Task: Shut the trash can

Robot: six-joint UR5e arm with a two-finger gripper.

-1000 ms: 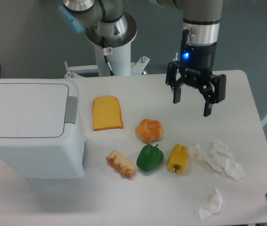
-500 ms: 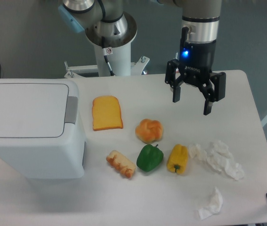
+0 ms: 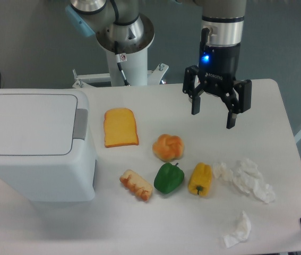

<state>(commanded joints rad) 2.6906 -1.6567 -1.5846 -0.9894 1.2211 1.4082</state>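
The trash can [image 3: 36,143] sits with its lid flat (down); the end effector [image 3: 212,112] hangs released above the table [image 3: 277,122].

I am seeing my black two-finger gripper [image 3: 213,112] hanging spread above the white table [image 3: 277,106], well apart from the boxy white plastic trash can [image 3: 36,143], whose lid is lying flat.

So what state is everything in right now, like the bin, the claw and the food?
Trash can: lid down flat, closed.
Claw: open, empty, hanging above the table.
Toast slice: lying flat.
Bun: whole, resting on the table.
Green pepper: whole, on its side.
Yellow pepper: whole, on its side.
Pastry: lying flat.
Tissues: crumpled.
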